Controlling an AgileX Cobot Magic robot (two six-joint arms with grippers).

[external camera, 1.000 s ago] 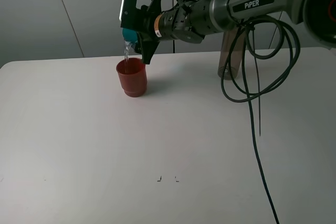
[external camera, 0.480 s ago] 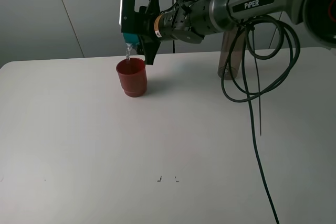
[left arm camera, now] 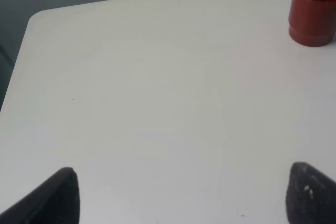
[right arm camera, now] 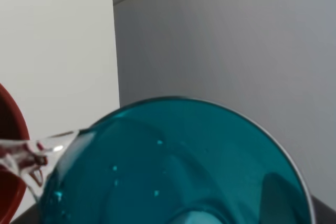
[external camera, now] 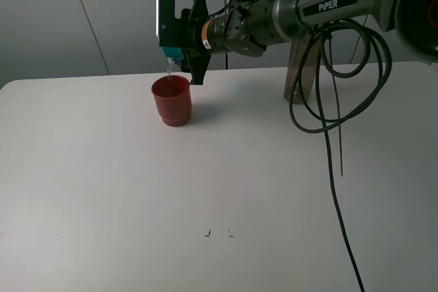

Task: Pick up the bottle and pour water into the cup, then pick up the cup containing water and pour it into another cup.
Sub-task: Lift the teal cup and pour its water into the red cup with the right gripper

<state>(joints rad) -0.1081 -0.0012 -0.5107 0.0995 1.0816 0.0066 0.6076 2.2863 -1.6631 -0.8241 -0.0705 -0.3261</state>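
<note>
The worktop (external camera: 137,189) is showing as a smooth, matt white surface, hardly reflecting anything. The red-brown cup (external camera: 172,100) is looking like opaque plastic with a dull sheen. The teal cup (right arm camera: 173,166) is shining as glossy, translucent plastic, with clear water (right arm camera: 31,153) glinting at its lip. The arm casing (external camera: 328,1) is gleaming softly, grey and metallic, with black rubbery cables (external camera: 378,59) hanging off it.

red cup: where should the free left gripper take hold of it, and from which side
Grip the red cup around its wider upper wall, above the stepped base, coming in level from the exterior view's left. It stands upright, and the right gripper holds the teal cup tipped over its rim, so a top approach looks blocked.
</note>
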